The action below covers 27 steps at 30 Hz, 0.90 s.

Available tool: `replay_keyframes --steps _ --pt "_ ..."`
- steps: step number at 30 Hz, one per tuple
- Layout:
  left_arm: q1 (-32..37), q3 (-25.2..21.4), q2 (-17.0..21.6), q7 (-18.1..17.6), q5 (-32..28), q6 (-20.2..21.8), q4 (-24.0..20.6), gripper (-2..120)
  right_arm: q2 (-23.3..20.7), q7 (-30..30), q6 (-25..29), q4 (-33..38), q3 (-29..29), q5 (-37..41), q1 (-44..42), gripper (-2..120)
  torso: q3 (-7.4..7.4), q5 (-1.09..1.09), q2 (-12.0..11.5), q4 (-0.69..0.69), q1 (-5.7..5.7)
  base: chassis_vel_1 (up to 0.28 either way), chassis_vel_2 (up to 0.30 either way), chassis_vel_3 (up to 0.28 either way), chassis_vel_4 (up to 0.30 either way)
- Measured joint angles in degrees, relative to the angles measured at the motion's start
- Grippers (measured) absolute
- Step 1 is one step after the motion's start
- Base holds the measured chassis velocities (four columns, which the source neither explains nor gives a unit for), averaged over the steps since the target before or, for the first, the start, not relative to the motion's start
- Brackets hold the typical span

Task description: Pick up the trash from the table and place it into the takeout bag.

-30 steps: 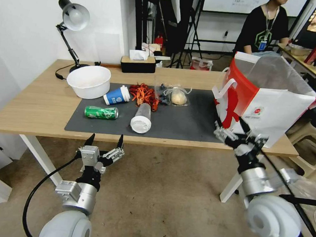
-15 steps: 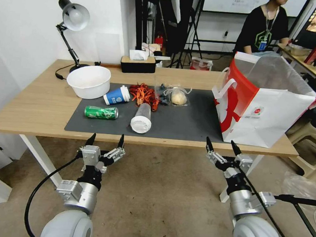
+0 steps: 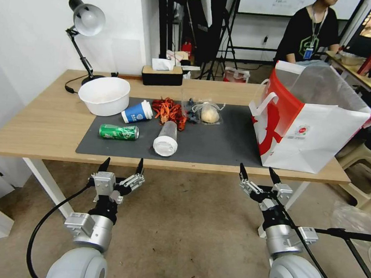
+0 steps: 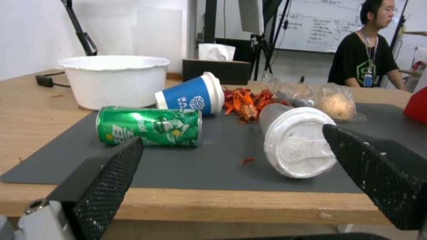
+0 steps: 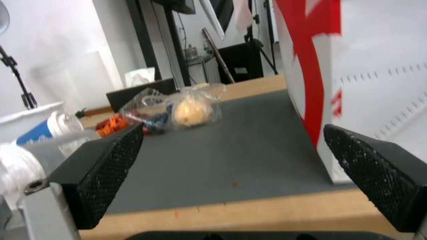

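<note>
Both claws are hanging with fingers apart in front of the table's [image 3: 46, 129] near edge: left gripper [image 3: 122, 165] facing the green can [image 3: 118, 132], right gripper [image 3: 257, 173] just in front of the standing takeout bag [image 3: 321, 136].

on the worktop [image 3: 34, 124]: one green can [image 3: 119, 132], one blue cup [image 3: 137, 112], one clear cup [image 3: 166, 138], one bun in a bag [image 3: 209, 113], one white bowl [image 3: 104, 95], one big paper bag [image 3: 313, 126], one lamp [image 3: 86, 20], one tissue box [image 3: 162, 74], one pile of red scraps [image 3: 169, 110].
</note>
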Motion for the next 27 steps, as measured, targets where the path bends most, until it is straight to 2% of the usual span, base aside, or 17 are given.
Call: replay_keyframes --steps 7,11,18,23,26,27 --pt "-0.07 -0.17 0.00 0.00 -0.04 -0.02 0.02 100 -1.56 2.52 -3.52 0.55 -1.97 1.89 4.88 100 0.00 0.00 0.00 0.00 0.00 0.000 0.000 0.000 0.000" --pt "-0.04 -0.49 0.00 0.02 -0.07 -0.02 0.05 100 -3.39 4.30 -7.76 -0.06 -4.16 4.39 10.43 100 0.00 0.00 0.00 0.00 0.00 0.000 0.000 0.000 0.000" --pt "-0.04 -1.40 0.00 0.11 -0.17 0.02 0.24 100 -6.08 8.95 -13.62 -6.11 -10.39 10.79 23.90 100 0.00 0.00 0.00 0.01 0.00 0.000 0.000 0.000 0.000" --pt "-0.18 -1.66 0.00 0.13 -0.19 0.06 0.55 100 -6.92 11.76 -15.82 -9.58 -13.91 14.55 30.29 100 0.00 0.00 -0.01 0.02 0.00 0.000 0.000 0.000 0.000" --pt "-0.42 -1.98 -0.01 0.13 -0.30 0.08 0.96 100 -7.12 13.94 -17.21 -15.39 -18.23 18.61 37.59 100 0.00 0.01 -0.01 0.01 0.00 0.000 0.000 0.000 0.000" --pt "-0.42 -1.98 -0.01 0.13 -0.30 0.08 0.96 100 -7.12 13.94 -17.21 -15.39 -18.23 18.61 37.59 100 0.00 0.01 -0.01 0.01 0.00 0.000 0.000 0.000 0.000"
